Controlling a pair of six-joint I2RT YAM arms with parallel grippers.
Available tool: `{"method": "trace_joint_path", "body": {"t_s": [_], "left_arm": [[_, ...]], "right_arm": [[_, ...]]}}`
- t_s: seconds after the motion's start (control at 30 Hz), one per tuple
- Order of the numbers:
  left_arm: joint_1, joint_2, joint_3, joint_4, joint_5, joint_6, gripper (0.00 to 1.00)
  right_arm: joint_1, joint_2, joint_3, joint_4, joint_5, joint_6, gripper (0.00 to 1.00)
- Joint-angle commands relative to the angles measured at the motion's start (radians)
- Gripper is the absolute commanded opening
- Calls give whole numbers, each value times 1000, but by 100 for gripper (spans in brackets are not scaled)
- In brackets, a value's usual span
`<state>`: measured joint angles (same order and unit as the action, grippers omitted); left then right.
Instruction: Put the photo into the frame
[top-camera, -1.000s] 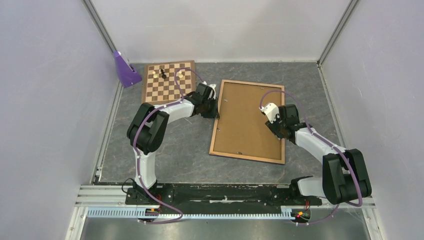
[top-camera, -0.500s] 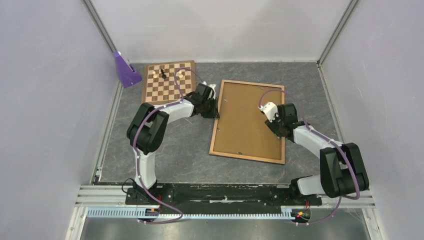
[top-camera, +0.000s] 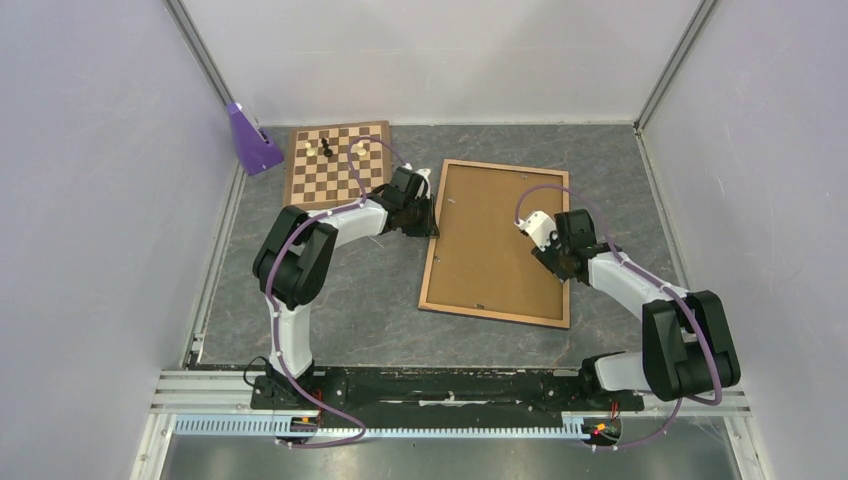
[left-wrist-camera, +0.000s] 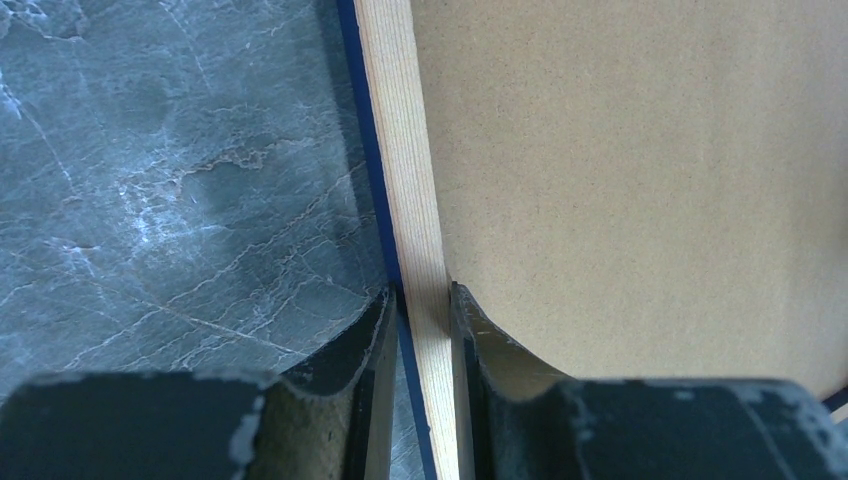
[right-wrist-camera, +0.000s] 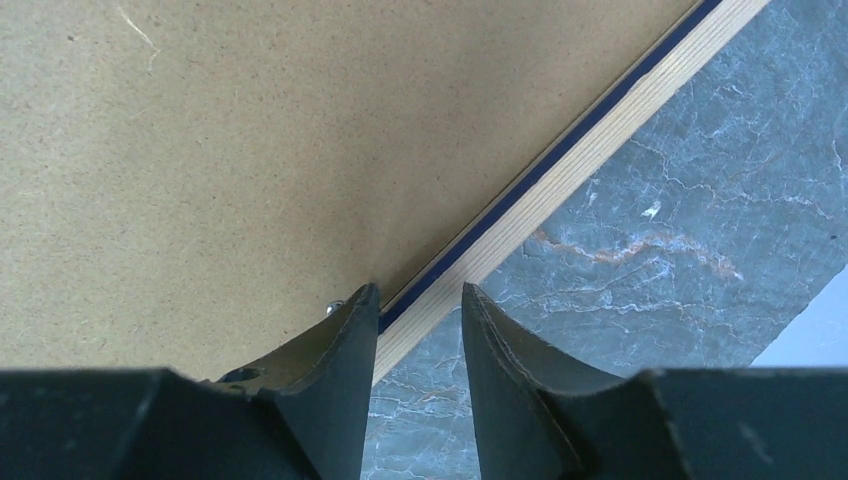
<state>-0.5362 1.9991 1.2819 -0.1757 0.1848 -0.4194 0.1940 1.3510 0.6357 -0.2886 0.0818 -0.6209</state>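
The frame (top-camera: 431, 262) lies face down on the table, light wood rails up, with a thin dark blue edge showing. The plain brown backing board (top-camera: 495, 235) fills it. The photo is hidden or out of view. My left gripper (top-camera: 429, 224) is shut on the frame's left rail; in the left wrist view the fingers (left-wrist-camera: 372, 340) pinch the wooden rail (left-wrist-camera: 398, 170). My right gripper (top-camera: 562, 266) sits at the right rail. In the right wrist view it (right-wrist-camera: 420, 296) is open, one finger over the board (right-wrist-camera: 250, 140), the other over the table, with the rail (right-wrist-camera: 600, 150) between.
A chessboard (top-camera: 337, 165) with a few pieces lies at the back left, close to my left arm. A purple object (top-camera: 250, 140) stands in the back left corner. White walls enclose the grey marble table (top-camera: 350, 290).
My right gripper has shifted slightly at the frame's right rail and its arm has swung a little. The left arm and the frame have not moved.
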Motion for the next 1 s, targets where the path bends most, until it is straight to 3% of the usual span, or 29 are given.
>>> {"method": "trace_joint_path", "body": {"t_s": [0.0,0.33,0.7,0.97], "left_arm": [[13,8,-34,25,-84,-24,2],[15,4,-35,31,-62,-24,2],[16,0,-38,36,-47,-27,2],[17,8,-3,10,-4,22,2]], "right_arm": [[-2,28,16,-112,-11,-35,39],[-11,48,57,-121,-26,-26,38],[-27,-20,117,-30,-19,68,49],[-47,-46,179,26,-8,130,51]]}}
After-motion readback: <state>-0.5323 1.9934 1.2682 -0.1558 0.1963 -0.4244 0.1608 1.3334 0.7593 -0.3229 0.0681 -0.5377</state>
